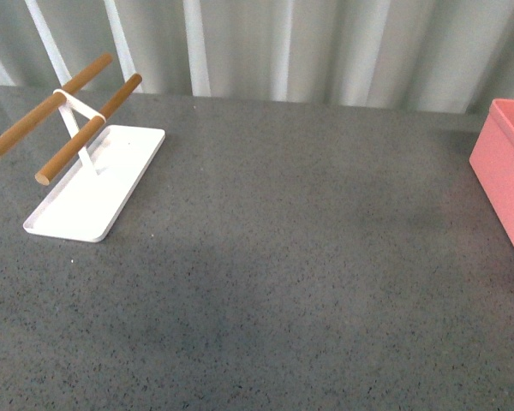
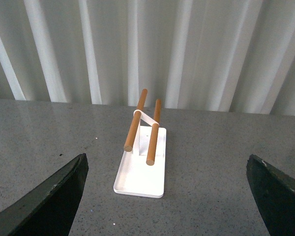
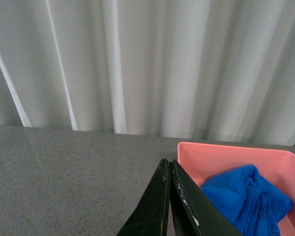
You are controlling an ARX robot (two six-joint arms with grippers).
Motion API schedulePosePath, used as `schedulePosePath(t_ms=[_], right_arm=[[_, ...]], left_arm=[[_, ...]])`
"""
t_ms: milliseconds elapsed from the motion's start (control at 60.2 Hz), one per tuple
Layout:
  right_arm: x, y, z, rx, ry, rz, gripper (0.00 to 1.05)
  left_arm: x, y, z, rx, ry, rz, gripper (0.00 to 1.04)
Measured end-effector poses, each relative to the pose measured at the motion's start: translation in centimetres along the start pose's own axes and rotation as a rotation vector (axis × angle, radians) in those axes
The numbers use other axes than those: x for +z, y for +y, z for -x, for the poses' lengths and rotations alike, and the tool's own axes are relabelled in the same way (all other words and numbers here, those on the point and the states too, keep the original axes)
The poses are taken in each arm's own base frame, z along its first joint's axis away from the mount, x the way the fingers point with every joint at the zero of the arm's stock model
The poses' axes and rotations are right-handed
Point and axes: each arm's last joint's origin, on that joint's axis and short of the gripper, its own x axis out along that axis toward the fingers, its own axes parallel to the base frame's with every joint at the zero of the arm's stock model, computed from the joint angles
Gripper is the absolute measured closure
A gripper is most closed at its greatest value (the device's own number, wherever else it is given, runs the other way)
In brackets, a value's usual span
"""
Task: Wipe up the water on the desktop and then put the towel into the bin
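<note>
The right gripper (image 3: pixel 168 169) was clamped tight, fingers pressed together on nothing, with the blue towel (image 3: pixel 246 199) bunched inside the pink bin (image 3: pixel 221 150) just beside it. The left gripper (image 2: pixel 167 196) was spread wide and empty, white tray (image 2: pixel 140 172) ahead on the desktop (image 1: pixel 308 257).

Desktop (image 1: pixel 291 257): wide, flat, dark grey surface with fine black and white speckles, matte and stone-like, running back to a pale curtain. Bin (image 1: pixel 505 171): pink rectangular plastic box with straight smooth walls and a thick rim, standing upright on the desktop at about 3 o'clock in the front view, partly cut off by the frame edge. Towel (image 3: pixel 246 199): bright royal-blue soft cloth, crumpled in loose folds, lying inside the bin (image 3: pixel 226 152) against its pink walls.
</note>
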Motion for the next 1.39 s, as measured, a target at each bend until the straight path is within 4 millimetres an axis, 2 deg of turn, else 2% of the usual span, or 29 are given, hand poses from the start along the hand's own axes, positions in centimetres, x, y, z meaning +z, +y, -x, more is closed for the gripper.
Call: schedulePosePath(t_ms=[116,365,481,730,1394], right_arm=[[-0.6,0.8,1.7,0.015,0.003,0.0,1.01],[-1.3,0.8,4.4,0.011,0.005,-0.003,1.01],[-2.3,0.8,5.4,0.012,0.005,-0.003,1.01],[-1.4,0.8,7.2,0.009,-0.03,-0.004,1.01],[-1.1,0.8,9.4,0.008,-0.038,-0.01,1.01]], left_arm=[[0.0,0.0,0.0,0.0,0.0,0.0,0.07],[0.0,0.0,0.0,0.0,0.0,0.0,0.07],[0.0,0.0,0.0,0.0,0.0,0.0,0.07],[0.0,0.0,0.0,0.0,0.0,0.0,0.07],[0.0,0.0,0.0,0.0,0.0,0.0,0.07]])
